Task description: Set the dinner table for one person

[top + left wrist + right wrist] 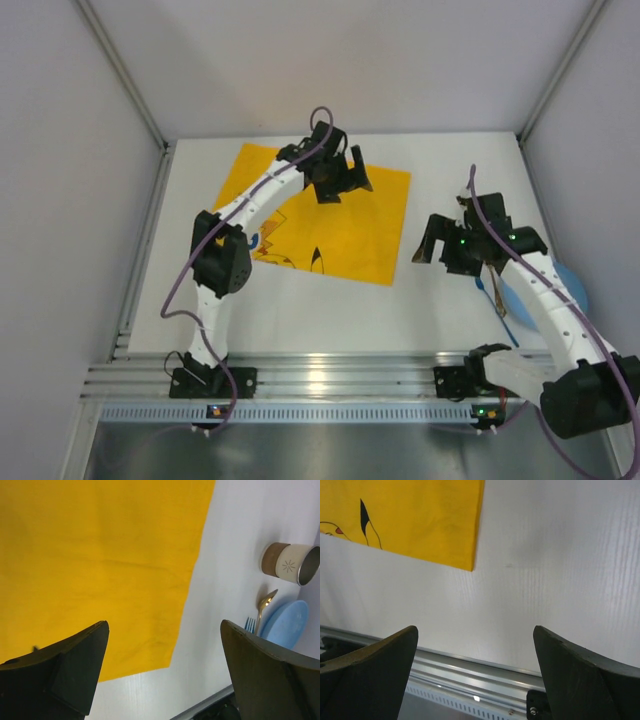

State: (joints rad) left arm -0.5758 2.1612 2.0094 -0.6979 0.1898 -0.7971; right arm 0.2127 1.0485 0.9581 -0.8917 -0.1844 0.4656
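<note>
The white dinner table [300,310] carries a yellow printed cloth mat [335,215] at its middle back. My left gripper [345,187] hovers open and empty over the mat's far right part; its wrist view shows the mat [100,565] below and bare table [230,555] to the right. My right gripper [432,245] hovers open and empty over bare table [545,580] just right of the mat [420,520]. A beige and brown cup [290,564], a gold spoon [265,605], a blue fork [250,625] and a light blue plate [287,625] sit at the table's right side.
The plate [575,290] and fork [487,293] lie partly under my right arm. An aluminium rail [320,375] runs along the near edge and shows in the right wrist view [470,670]. Grey walls enclose the table at the left, back and right.
</note>
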